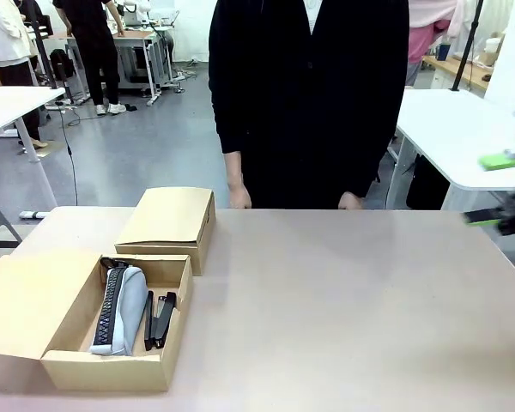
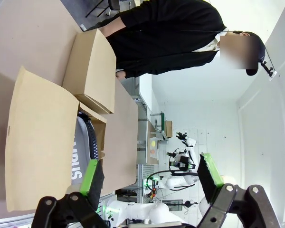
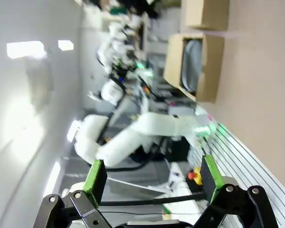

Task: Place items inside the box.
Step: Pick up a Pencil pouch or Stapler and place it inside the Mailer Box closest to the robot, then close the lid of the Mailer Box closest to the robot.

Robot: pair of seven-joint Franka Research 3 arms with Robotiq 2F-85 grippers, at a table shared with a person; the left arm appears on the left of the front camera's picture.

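Box [image 1: 69,365]: open on desk [image 1: 343,309]; grey pencil case [image 1: 120,309] and black stapler [image 1: 161,319] held inside.
Left gripper [image 2: 152,178]: spread, empty.
Right gripper [image 3: 152,178]: spread, empty.

Robotics lab, white work tables [image 1: 455,120], other robot arms [image 2: 180,159] behind, grey polished floor [image 1: 146,146]

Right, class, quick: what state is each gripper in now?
Left gripper: open, holding nothing.
Right gripper: open, holding nothing.
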